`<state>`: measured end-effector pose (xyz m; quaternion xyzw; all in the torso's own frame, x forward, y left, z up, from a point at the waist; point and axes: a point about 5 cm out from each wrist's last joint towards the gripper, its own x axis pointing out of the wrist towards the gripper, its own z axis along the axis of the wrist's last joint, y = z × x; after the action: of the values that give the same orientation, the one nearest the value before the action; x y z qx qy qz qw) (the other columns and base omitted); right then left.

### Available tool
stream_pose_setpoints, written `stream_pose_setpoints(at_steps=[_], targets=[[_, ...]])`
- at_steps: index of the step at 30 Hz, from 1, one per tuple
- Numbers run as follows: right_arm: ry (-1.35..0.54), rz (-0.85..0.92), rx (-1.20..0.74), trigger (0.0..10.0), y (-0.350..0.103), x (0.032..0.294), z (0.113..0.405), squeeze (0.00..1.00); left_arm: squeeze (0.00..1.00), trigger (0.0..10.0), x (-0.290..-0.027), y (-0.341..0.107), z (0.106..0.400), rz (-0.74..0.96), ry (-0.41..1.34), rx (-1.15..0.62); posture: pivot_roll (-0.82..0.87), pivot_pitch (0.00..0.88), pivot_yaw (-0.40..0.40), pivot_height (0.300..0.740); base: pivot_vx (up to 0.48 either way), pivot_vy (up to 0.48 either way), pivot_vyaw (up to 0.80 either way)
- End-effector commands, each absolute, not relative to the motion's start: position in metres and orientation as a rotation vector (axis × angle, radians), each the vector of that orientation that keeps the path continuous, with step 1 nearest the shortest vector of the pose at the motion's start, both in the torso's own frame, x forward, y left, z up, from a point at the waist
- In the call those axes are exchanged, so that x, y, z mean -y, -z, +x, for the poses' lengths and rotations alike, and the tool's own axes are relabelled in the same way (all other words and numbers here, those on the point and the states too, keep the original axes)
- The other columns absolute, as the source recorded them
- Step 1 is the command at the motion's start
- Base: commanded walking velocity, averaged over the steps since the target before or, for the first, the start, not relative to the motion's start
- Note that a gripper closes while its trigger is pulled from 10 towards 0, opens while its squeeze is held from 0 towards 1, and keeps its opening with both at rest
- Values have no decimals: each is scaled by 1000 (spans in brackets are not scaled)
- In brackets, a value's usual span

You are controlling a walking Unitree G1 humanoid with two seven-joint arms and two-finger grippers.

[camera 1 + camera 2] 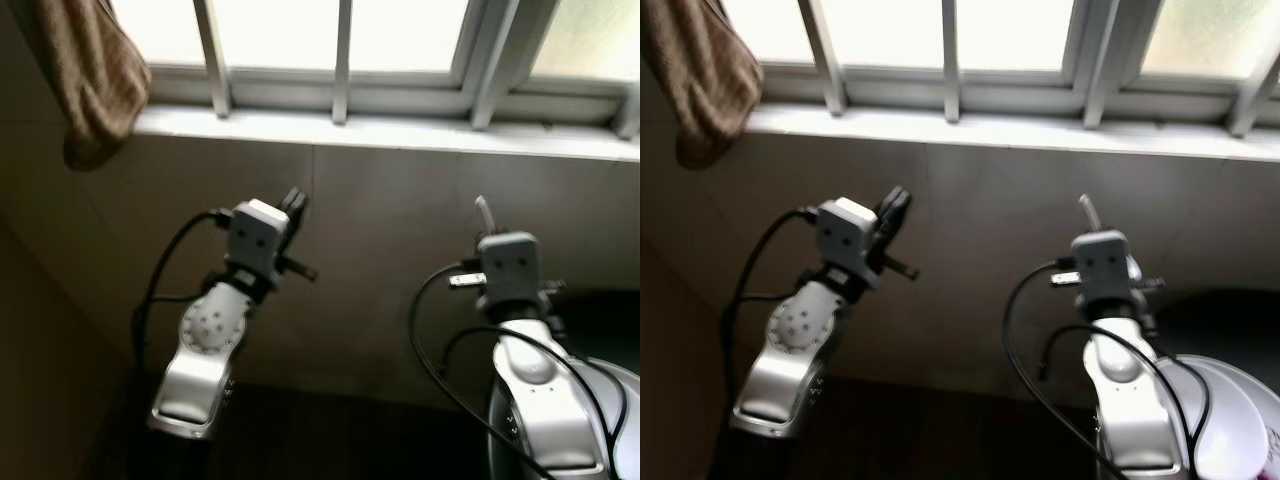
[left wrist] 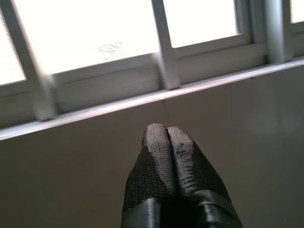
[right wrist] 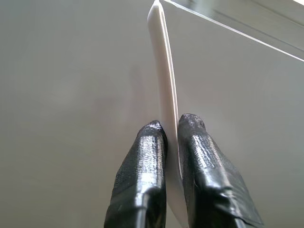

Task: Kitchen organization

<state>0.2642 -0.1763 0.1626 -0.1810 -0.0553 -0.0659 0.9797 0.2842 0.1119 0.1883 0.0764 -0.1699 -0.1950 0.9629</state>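
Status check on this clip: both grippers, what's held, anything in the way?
Left gripper shut, empty, raised toward the window sill. Right gripper shut on a thin white flat piece, edge-on. Tiled wall close ahead; brown cloth hangs upper left.

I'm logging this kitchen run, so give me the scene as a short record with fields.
setting: tiled wall below a barred window
left gripper: raised toward the wall, fingers shut, holding nothing
right gripper: raised, fingers shut on a thin white flat piece, seen edge-on
cloth: brown, hanging at upper left
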Motion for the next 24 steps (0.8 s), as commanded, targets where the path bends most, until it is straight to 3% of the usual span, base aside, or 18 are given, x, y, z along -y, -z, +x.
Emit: stream_pose_setpoints(at_steps=[1, 22, 24], targets=[[143, -379, 133, 0, -167, 179, 263, 0, 0, 10000, -104, -191, 282, 138, 428, 355, 74, 0, -30, 740, 0, 0, 800], [122, -330, 140, 0, -164, 174, 263, 0, 0, 10000, -105, -190, 283, 130, 418, 344, 77, 0, -33, 740, 0, 0, 800], [145, -297, 129, 4039, -163, 177, 264, 0, 0, 10000, -105, -190, 282, 130, 417, 342, 75, 0, -32, 740, 0, 0, 0]])
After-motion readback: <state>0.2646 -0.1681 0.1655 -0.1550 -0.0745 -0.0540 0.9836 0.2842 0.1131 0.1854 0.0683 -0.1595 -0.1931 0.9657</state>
